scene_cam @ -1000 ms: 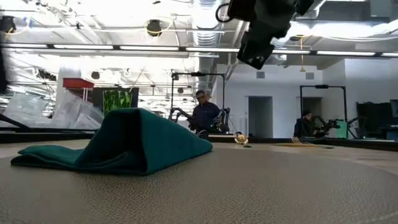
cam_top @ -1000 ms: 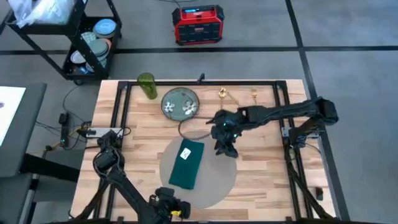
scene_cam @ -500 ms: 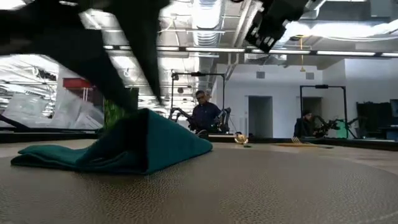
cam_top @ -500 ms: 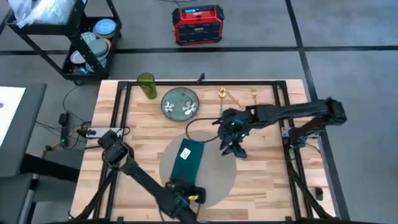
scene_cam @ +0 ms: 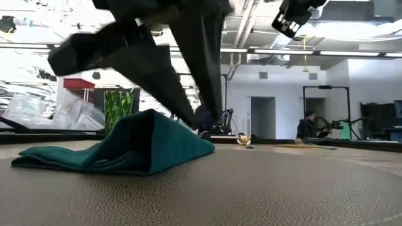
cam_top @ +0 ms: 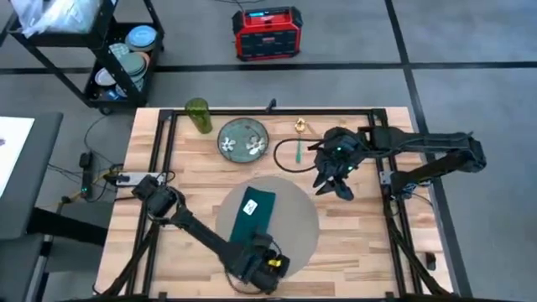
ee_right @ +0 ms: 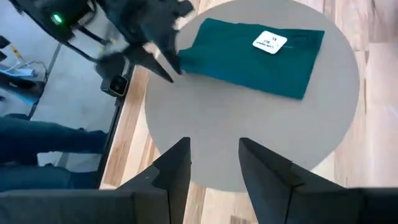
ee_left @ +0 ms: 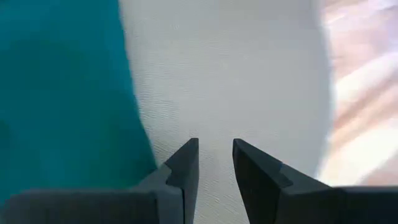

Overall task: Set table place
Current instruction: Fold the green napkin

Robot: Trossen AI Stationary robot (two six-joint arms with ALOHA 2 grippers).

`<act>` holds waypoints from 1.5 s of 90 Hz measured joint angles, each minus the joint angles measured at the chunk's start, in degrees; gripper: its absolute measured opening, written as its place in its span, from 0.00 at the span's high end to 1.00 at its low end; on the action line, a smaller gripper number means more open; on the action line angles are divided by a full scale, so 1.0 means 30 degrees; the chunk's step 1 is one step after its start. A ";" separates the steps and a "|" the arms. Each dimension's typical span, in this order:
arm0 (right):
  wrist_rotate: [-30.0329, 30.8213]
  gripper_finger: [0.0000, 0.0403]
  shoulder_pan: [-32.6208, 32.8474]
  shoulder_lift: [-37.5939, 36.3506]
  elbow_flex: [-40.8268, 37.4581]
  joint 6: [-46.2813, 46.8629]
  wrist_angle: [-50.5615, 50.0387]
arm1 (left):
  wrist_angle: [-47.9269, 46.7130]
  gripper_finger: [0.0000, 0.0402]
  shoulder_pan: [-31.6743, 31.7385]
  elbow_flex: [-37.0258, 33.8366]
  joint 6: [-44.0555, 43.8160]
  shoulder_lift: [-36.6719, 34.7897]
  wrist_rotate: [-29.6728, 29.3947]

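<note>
The round grey-beige place (cam_top: 289, 226) lies flat on the wooden table (cam_top: 361, 243). A folded teal napkin (cam_top: 252, 215) with a white tag (ee_right: 269, 42) rests on its left half. My left gripper (cam_top: 262, 254) hovers over the place's near edge, just right of the napkin (ee_left: 62, 93). Its fingers (ee_left: 185, 167) are a little apart, with nothing between them. My right gripper (cam_top: 337, 183) stands open above bare wood, off the place's far right side and clear of it (ee_right: 249, 124).
Along the table's far edge stand a green cup (cam_top: 198, 116), a green patterned plate (cam_top: 243, 138) and gold cutlery (cam_top: 299, 127). My right gripper's own thin dark cord loops in the air beside it. The black frame rail (cam_top: 394, 210) runs along the right side.
My left gripper has swung from the table's near edge toward the right, and now stands over the place's near edge beside the napkin. My right gripper has drawn back off the place toward the table's right and far side. The napkin has stayed put.
</note>
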 joint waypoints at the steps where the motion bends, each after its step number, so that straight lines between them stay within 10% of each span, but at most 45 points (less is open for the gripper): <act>1: 0.0002 0.69 0.0000 -0.0006 0.0000 0.0001 -0.0052 | 0.0064 0.80 -0.0119 0.0000 0.0016 0.0000 -0.0208; 27: 0.0145 0.69 0.0258 0.0479 -0.0004 0.1292 -0.0459 | -0.3862 0.80 -0.3165 0.0727 -0.1723 -0.0925 -0.1585; 44: 0.1640 0.69 0.0682 0.0465 -0.0007 0.1355 -0.0358 | -0.4419 0.80 -0.4932 0.0809 0.2823 -0.1939 -0.4897; 67: 0.2684 0.69 0.0496 0.0457 -0.0007 0.1199 -0.0244 | -0.4155 0.80 -0.5327 -0.0242 0.7739 -0.1931 0.0187; 98: 0.3014 0.69 0.0466 0.0457 -0.0007 0.0642 -0.0172 | -0.4508 0.70 -0.5160 -0.2968 0.2847 -0.1931 -0.2413; 135: 0.4588 0.69 0.0277 0.0457 -0.0007 -0.0174 -0.0101 | -0.2273 0.60 -0.3976 -0.4335 0.3518 -0.1924 -0.3224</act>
